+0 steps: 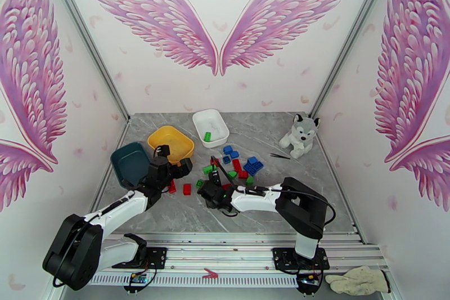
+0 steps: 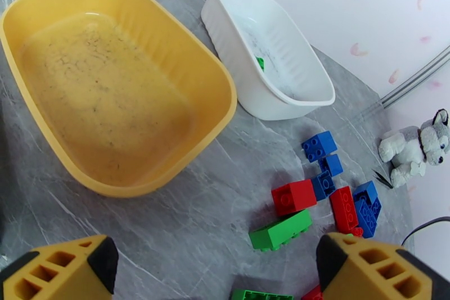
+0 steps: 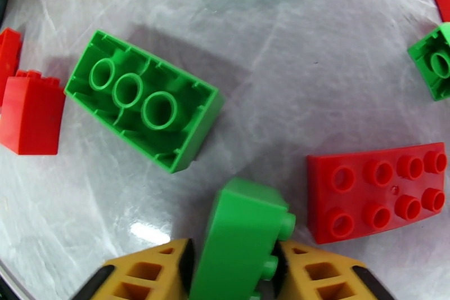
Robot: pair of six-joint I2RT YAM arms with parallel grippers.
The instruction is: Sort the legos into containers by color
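Observation:
My right gripper (image 3: 236,276) is shut on a green lego (image 3: 243,239), which stands on edge between the yellow fingers (image 3: 152,273) just above the table. Around it lie an upside-down green lego (image 3: 143,101), a red plate (image 3: 377,188) and red legos (image 3: 31,112). Seen from above, this gripper (image 1: 209,187) is at the near side of the lego pile (image 1: 233,166). My left gripper (image 2: 219,273) is open and empty over the table near the yellow container (image 2: 216,79), which is empty. The white container (image 2: 315,79) holds a green lego (image 2: 260,62). Left of them sits the teal container (image 1: 130,163).
Blue (image 2: 319,145), red (image 2: 293,196) and green (image 2: 280,230) legos lie scattered right of the yellow dish. A plush husky (image 1: 300,135) sits at the back right with a thin black tool (image 1: 279,155) beside it. A glove (image 1: 357,281) lies off the table's front.

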